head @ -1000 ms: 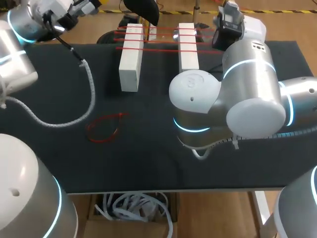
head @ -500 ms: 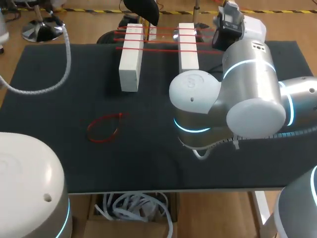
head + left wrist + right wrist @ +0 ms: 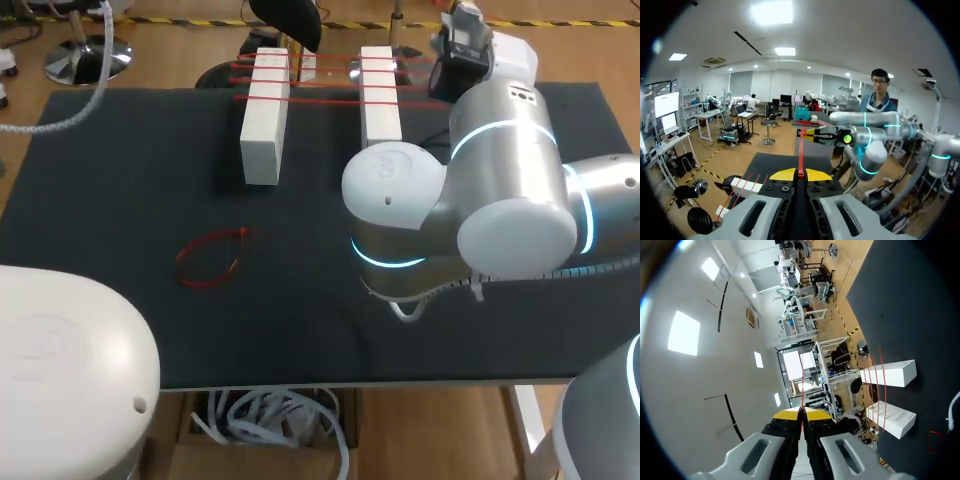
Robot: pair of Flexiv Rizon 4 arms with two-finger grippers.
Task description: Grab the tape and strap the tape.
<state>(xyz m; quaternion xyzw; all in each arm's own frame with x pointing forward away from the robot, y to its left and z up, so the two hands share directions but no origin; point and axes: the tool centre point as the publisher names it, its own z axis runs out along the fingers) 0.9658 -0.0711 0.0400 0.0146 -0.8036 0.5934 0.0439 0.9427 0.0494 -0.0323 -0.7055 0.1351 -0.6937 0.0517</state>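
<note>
We find the left gripper with its yellow tips pressed together on a red tape, which rises from between them. The right gripper is likewise closed on a thin red line of the same tape. In the left wrist view the tape runs straight ahead to the right arm's yellow tips, so we judge it a single length held taut in the air between the two arms, with its long axis running gripper to gripper.

On the dark table stand a white block and a second white block, side by side and apart. Red strands already cross from one block to the other at their far ends. A loose red loop lies on the table, well apart from the blocks.

In our judgement the held length must be brought parallel to those strands, across both blocks. From the left gripper the blocks lie below and to one side. The head view shows neither gripper's tips, though the right arm's wrist sits beside the second block.
</note>
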